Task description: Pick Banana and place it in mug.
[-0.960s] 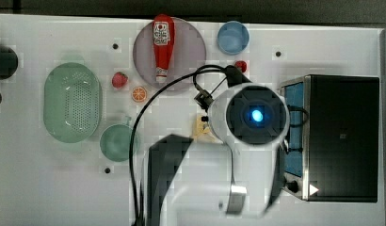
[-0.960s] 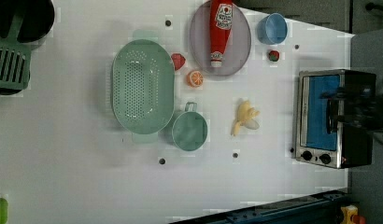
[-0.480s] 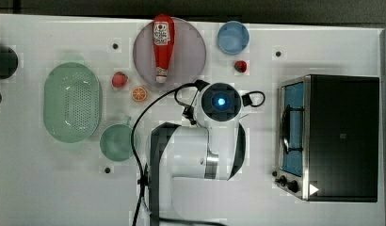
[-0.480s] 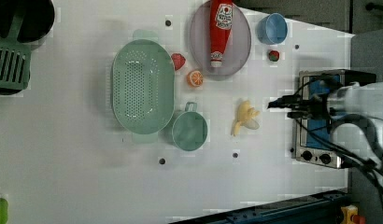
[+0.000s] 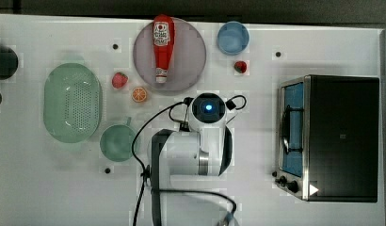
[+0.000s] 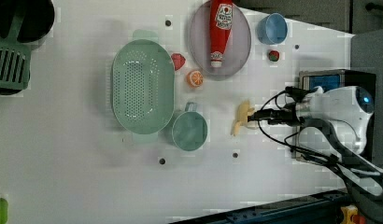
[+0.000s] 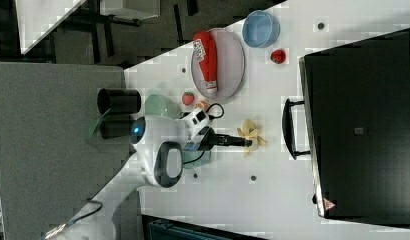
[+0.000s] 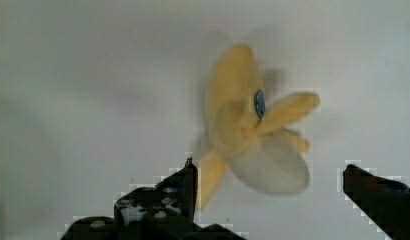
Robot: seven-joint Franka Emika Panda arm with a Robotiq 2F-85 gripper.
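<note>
— While the fingers (image 8: 265, 192) are spread wide above the banana (image 8: 248, 132), lying on the worktop (image 6: 87, 186) beside the mug (image 6: 189, 131), how should it be gripped?
— Its thick body should be straddled, not the peel flaps.

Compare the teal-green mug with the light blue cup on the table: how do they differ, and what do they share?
The mug is teal-green; the blue cup is light blue. The mug has a short side handle, while no handle shows on the blue cup. In the left view, the mug stands beside the green colander, the blue cup beside the plate with the ketchup bottle. Both are round, upright and look empty.
</note>
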